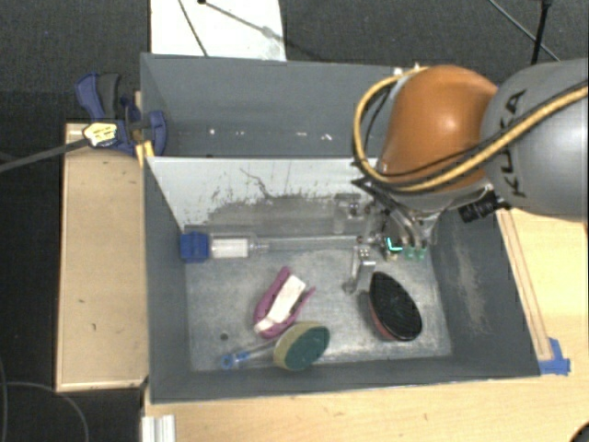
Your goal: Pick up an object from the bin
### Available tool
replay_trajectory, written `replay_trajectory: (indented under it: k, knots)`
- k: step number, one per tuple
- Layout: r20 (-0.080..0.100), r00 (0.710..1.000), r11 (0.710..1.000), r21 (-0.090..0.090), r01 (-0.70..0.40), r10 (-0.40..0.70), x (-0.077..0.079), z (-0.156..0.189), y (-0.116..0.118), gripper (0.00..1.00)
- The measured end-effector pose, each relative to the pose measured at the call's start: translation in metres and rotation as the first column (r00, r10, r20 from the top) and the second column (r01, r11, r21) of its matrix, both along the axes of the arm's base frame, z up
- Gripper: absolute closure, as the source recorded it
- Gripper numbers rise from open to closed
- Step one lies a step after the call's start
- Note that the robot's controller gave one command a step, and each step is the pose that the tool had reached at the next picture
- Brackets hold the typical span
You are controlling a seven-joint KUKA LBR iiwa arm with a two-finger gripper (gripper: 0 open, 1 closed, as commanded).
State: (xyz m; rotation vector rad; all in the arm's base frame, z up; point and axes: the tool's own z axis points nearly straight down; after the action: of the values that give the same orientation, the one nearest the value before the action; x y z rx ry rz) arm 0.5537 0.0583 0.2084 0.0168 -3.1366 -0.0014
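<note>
A black oval brush lies flat on the right part of the bin's floor, long axis slanting from upper left to lower right. A thin reddish edge rims its left side.

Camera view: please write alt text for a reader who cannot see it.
The robot's pincer hangs low in the grey bin, beside a black oval brush. Left of it lie a pink-and-white object, a green round scrubber and a blue-capped clear tube.
</note>
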Motion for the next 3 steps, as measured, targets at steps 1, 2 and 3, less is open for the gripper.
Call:
replay_trajectory:
  k: [1, 2, 3]
  knots:
    - [0.011, 0.918, 0.918, -0.003, -0.397, 0.397, -0.021, -0.136, 0.083, 0.00]
    - [0.012, 0.876, 0.876, -0.002, -0.482, 0.482, -0.006, -0.106, 0.094, 0.00]
    - [0.008, 0.725, 0.725, -0.001, -0.689, 0.689, -0.019, -0.108, 0.090, 0.00]
